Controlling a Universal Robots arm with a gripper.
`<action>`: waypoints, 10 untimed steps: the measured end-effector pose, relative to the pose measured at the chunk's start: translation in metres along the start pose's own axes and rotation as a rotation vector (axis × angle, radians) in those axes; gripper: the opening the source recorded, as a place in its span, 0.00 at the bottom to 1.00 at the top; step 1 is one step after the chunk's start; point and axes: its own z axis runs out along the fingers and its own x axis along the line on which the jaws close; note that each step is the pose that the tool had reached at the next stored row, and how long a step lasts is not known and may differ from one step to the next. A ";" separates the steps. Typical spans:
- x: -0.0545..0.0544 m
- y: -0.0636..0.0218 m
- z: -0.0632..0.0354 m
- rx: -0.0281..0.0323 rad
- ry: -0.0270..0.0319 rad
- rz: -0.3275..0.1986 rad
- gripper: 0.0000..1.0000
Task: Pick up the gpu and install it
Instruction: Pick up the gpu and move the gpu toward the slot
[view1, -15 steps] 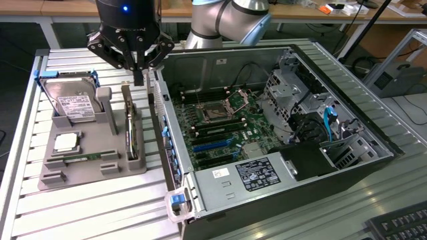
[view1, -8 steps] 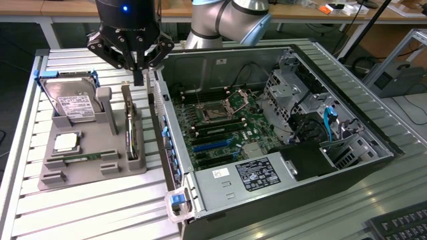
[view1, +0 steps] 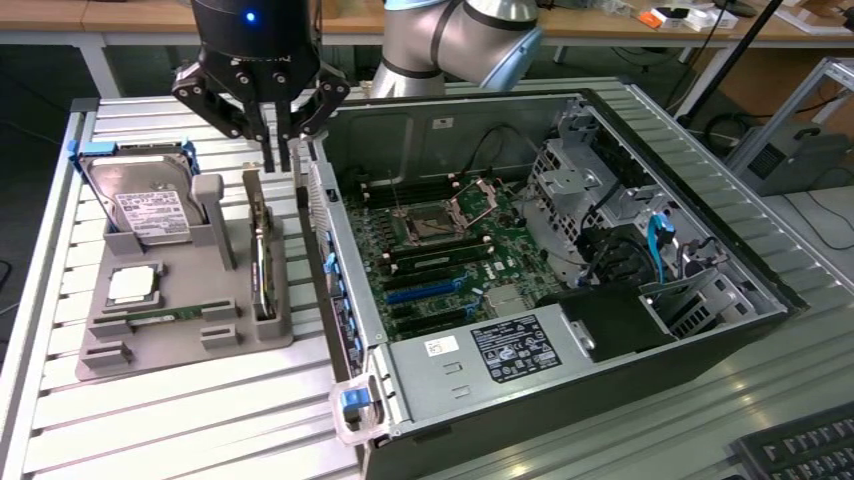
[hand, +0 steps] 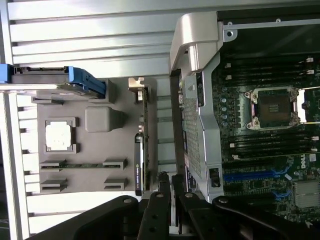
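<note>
Slotted metal table (view1: 174, 420) is carrying a grey tray (view1: 147, 350). The gpu (view1: 262, 250) is standing edgewise in it beside the open case (view1: 387, 130), long axis running away below the hovering gripper (view1: 276, 165). Its fingers (hand: 161, 200) are sitting slightly parted, pinching nothing.

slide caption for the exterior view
Gripper near the gpu, which stands on edge in a grey holder beside the open case

The slatted metal desk (view1: 200, 420) carries a grey parts tray (view1: 147, 352). Just beside it lies an open computer case (view1: 400, 125).
</note>
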 end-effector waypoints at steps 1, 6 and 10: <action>0.000 0.0000 0.0000 0.0000 0.0000 0.000 0.24; 0.000 0.0000 0.0000 0.0000 0.0000 0.000 0.36; 0.000 0.0000 0.0002 0.0001 0.0001 0.000 0.36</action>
